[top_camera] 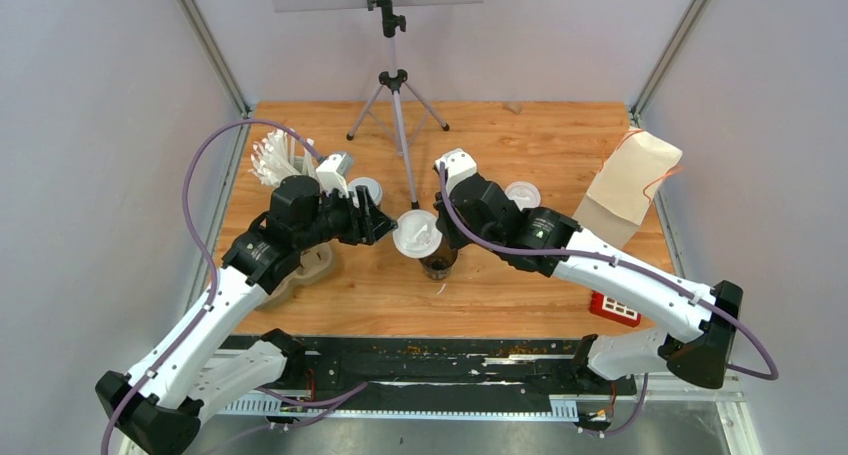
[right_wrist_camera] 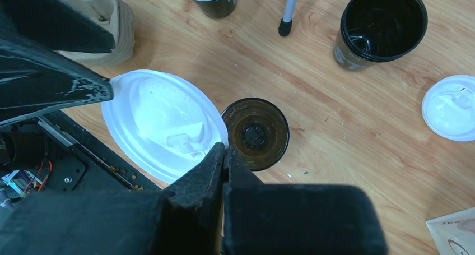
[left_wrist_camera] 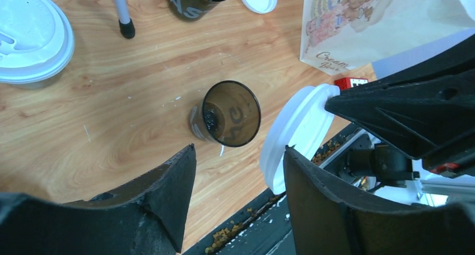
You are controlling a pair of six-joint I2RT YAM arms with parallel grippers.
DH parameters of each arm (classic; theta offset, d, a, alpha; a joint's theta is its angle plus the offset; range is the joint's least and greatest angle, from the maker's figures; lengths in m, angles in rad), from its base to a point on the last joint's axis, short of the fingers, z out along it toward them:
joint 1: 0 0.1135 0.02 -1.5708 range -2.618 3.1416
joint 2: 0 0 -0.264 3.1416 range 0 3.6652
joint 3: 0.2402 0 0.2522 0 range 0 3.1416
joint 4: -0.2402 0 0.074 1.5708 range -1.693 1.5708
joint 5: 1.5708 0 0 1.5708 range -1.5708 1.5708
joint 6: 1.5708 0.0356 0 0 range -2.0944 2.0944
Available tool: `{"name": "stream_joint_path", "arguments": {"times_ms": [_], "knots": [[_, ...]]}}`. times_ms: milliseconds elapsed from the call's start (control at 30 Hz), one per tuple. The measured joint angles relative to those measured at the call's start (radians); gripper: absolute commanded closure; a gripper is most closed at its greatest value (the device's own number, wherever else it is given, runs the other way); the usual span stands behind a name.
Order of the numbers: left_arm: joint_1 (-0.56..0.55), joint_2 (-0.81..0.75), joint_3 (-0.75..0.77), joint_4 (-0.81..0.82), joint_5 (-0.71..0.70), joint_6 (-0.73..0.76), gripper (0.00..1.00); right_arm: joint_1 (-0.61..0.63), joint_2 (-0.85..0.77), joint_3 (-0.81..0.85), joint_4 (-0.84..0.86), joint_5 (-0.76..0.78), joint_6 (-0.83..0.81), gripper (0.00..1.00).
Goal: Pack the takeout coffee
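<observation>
The right jaws are closed on the rim of a white lid (right_wrist_camera: pixel 162 120) and hold it tilted, above and beside the open cup (right_wrist_camera: pixel 255 133) on the bench (right_wrist_camera: pixel 347 131), probably to cap it. The left jaws stand apart around the lid's other edge, maybe to steady it.

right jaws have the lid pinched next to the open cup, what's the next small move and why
Probably close the left jaws on the white lid's other edge, then open the right jaws to hand it over. The right gripper pinches its rim, but the lid hangs tilted and mostly to one side of the cup's mouth.
</observation>
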Motion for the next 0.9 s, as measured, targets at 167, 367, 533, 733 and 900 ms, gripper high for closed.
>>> {"name": "stream_joint_path", "arguments": {"times_ms": [167,367,533,733,900], "knots": [[-0.012,0.038,0.0,0.015,-0.008,0.037,0.6,0.0,0.01,-0.003,0.015,0.003,0.0,1.0],[-0.013,0.051,-0.002,0.03,-0.013,0.093,0.99,0.0,0.046,-0.003,0.037,-0.011,-0.003,0.97],[-0.013,0.051,-0.032,0.051,0.005,0.131,1.0,0.0,0.061,-0.003,0.047,-0.048,-0.026,0.94],[-0.013,0.051,-0.068,0.069,0.056,0.188,1.0,0.0,0.025,-0.017,0.086,-0.092,-0.054,0.6],[-0.013,0.043,-0.072,0.127,0.119,0.254,1.0,-0.004,-0.047,-0.034,0.112,-0.176,-0.068,0.24]]}}
